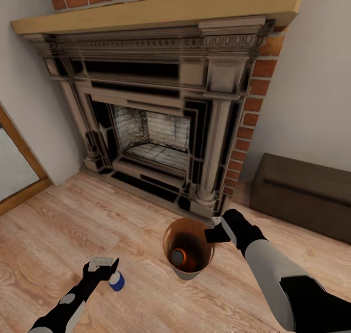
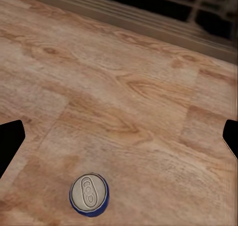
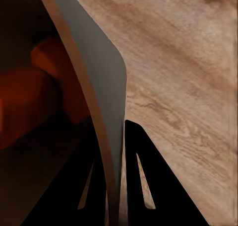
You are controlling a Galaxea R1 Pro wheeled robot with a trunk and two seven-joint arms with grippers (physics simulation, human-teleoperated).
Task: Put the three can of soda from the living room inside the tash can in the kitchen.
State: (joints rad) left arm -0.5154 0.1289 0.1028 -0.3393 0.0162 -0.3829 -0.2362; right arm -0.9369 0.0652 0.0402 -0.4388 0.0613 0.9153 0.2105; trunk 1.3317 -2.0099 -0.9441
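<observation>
Landmark: the fireplace [image 1: 156, 123] with its brick surround; everything below is placed against it.
Trash can: the tash can [image 1: 188, 270] sits out on the plank floor [image 1: 63, 216] in front of the fireplace's right column, with two soda cans [image 1: 178, 258] already lying inside, orange bodies and a silvery top showing.
Right gripper: the right gripper [image 1: 215, 235] pinches the bucket's wall at the rim on the side nearer the fireplace; in the right wrist view the fingers [image 3: 141, 186] sit one inside and one outside the thin wall, pressed onto it.
Loose can: a blue soda can [image 1: 116, 280] stands upright on the floor, further from the fireplace than the bucket and off toward the glass-door side.
Left gripper: the left gripper [image 1: 101, 265] hovers just beside and above that can, jaws spread wide; the left wrist view shows the can's top off-centre, nearer one fingertip [image 2: 10, 141].
Step in hand: judged to be grasping the blue can.
Doing it well: centre the can between the fingers first, then descend and close around its mid-body, not the rim.
Risk: closing off-centre would likely tip the can and roll it.
Bucket: hold it steady and upright.
Third can: also in the bucket, beside the other orange one.
</observation>
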